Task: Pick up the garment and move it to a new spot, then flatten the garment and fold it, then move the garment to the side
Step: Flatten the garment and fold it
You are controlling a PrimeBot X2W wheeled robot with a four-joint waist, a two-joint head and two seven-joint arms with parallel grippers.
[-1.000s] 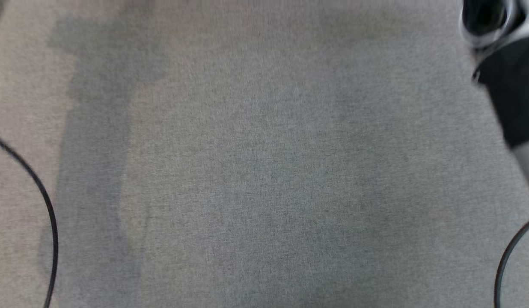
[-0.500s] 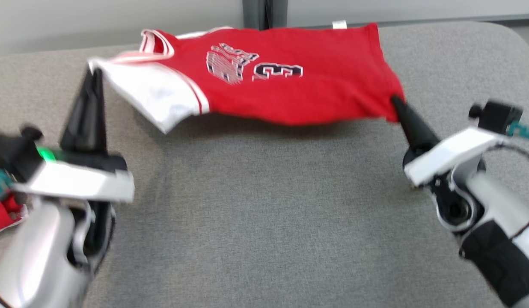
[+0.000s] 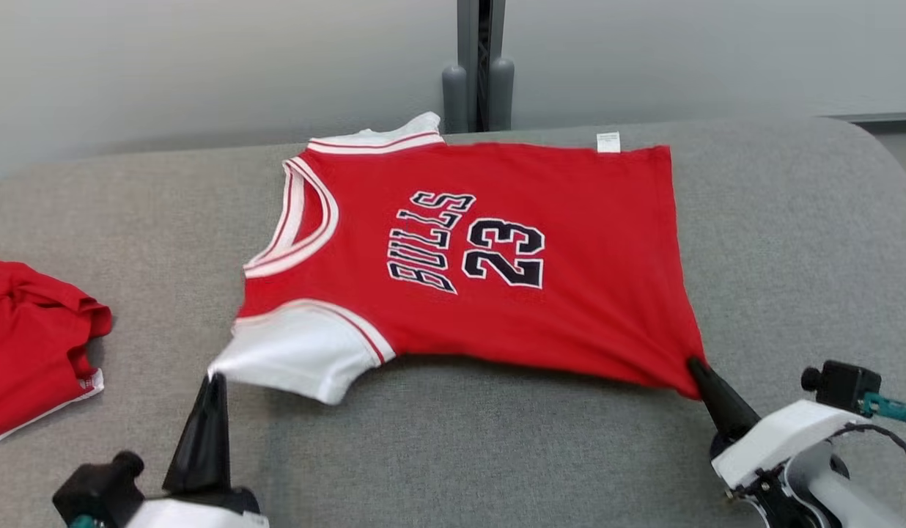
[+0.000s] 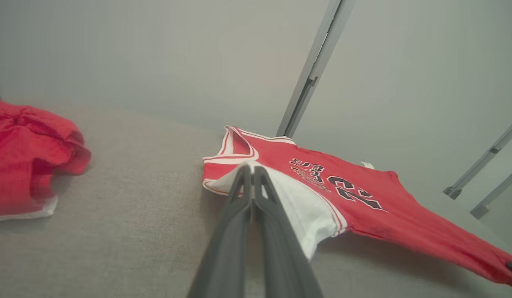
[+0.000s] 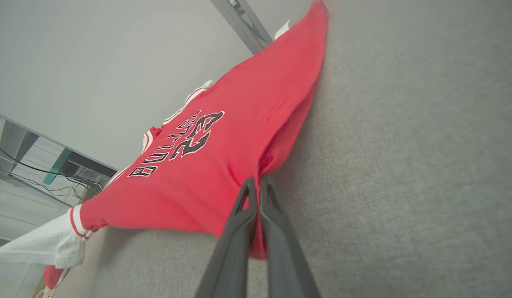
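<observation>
A red jersey [image 3: 497, 293] with white sleeves and "BULLS 23" print lies spread across the grey padded table [image 3: 453, 455], collar toward the left. My left gripper [image 3: 217, 381] is shut on the tip of the near white sleeve [image 4: 297, 203]. My right gripper [image 3: 693, 364] is shut on the near hem corner of the jersey [image 5: 223, 165]. That near edge is lifted slightly and stretched between the two grippers; the far edge rests on the table.
A second red garment [image 3: 28, 337] lies crumpled at the table's left edge, also in the left wrist view [image 4: 28, 161]. A grey post [image 3: 479, 66] stands behind the table against the pale wall. The table's rounded right corner [image 3: 871, 147] is at the far side.
The head camera has swung up from the bare table top to the jersey. Since half a second ago the jersey has come lower and lies more spread, both grippers still holding it.
</observation>
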